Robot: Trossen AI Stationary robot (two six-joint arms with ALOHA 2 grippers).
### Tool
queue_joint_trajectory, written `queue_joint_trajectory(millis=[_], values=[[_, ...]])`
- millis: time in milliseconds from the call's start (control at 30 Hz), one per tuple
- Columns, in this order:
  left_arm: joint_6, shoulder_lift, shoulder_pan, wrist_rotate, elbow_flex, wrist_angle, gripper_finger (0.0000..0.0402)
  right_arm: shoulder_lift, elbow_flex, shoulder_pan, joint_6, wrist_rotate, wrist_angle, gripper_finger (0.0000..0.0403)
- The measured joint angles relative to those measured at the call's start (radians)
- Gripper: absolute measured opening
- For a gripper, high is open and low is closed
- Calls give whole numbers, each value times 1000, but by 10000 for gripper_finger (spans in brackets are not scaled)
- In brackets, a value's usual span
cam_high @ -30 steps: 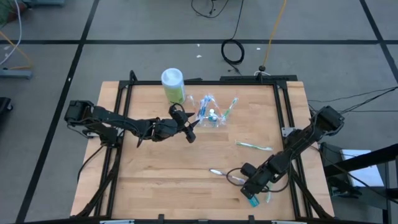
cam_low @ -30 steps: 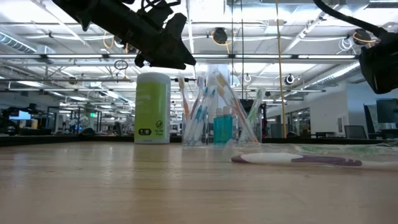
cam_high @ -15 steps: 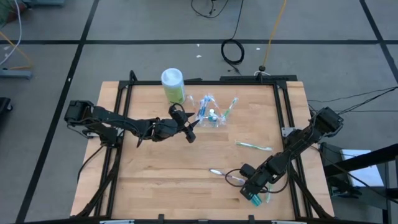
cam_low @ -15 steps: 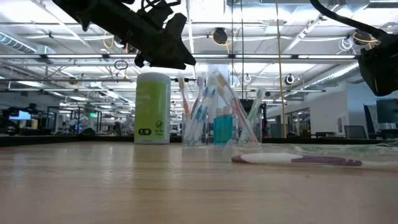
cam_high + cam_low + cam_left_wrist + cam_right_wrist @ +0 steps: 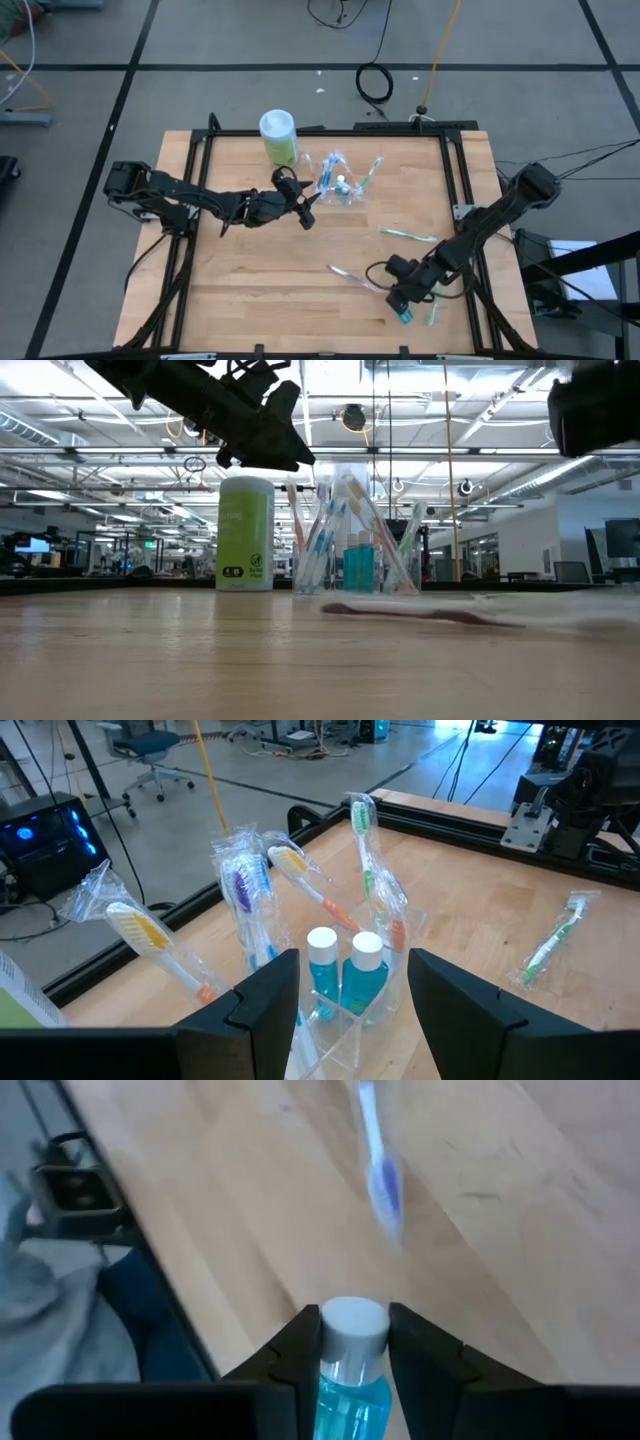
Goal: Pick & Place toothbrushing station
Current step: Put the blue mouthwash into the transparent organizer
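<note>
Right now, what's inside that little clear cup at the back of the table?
The clear cup holds two blue white-capped tubes and several wrapped toothbrushes standing upright. The left gripper hovers open before it.

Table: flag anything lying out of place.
Three wrapped toothbrushes lie loose on the table, away from the clear cup: a green toothbrush right of centre, and a purple and a green toothbrush beside the right gripper.

Blue tube (image 5: 348, 1380) w/ white cap, green canister (image 5: 278, 136)
</note>
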Motion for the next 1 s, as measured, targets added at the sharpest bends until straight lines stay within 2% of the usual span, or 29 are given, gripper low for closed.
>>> queue_joint_trajectory(millis=[100,300,500,733,800,900,1000], values=[[0,0,0,0,0,0,195,-53,0,-13,-76,14,10,91],[0,0,0,0,0,0,195,-159,0,-71,-304,168,14,90],[0,0,0,1,0,0,195,-207,1,-179,-729,340,48,90],[0,0,0,3,0,-1,195,-183,2,-381,-1232,505,295,90],[0,0,0,3,0,-1,195,-166,2,-447,-1336,496,421,89],[0,0,0,3,0,-1,195,-113,4,-536,-1438,407,600,89],[0,0,0,3,0,-1,195,-37,3,-599,-1454,320,738,89]])
